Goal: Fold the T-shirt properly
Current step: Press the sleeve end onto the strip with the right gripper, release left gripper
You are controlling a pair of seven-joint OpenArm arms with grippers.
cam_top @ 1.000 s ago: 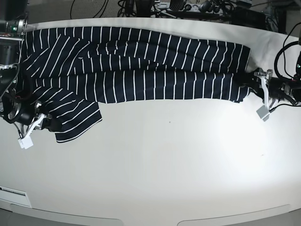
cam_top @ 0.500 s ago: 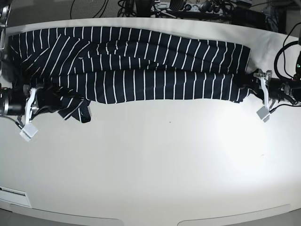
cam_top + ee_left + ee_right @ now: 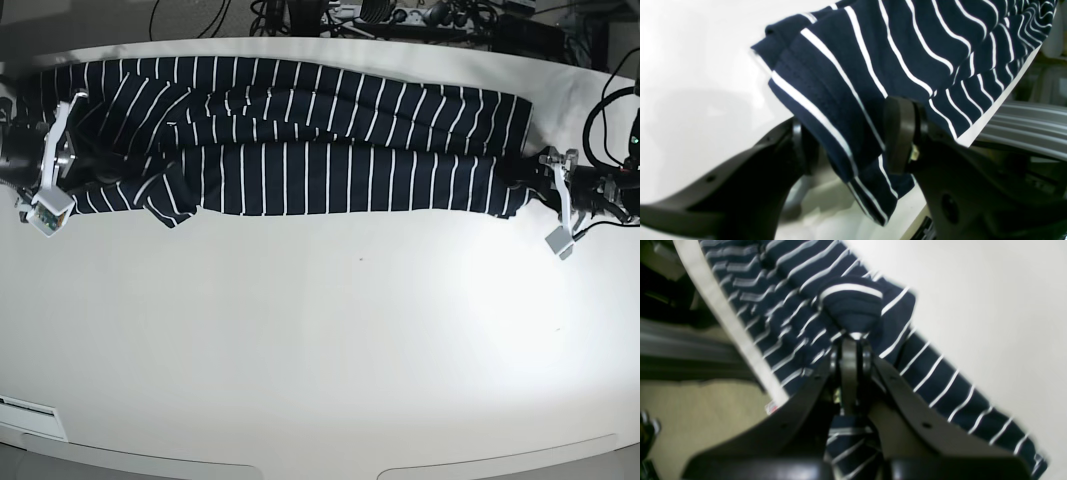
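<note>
Across the counter toward twelve o'clock, the T-shirt lies lengthwise. At nine o'clock the right gripper pinches its bunched sleeve; at three, the left gripper's jaws stand open around the hem. Sleeve should land flat, I reckon.

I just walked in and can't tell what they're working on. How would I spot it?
Look at the big white table. Along its far edge lies a long dark band of cloth between the two arms: the T-shirt. It is the only striped thing, navy with thin white lines.
</note>
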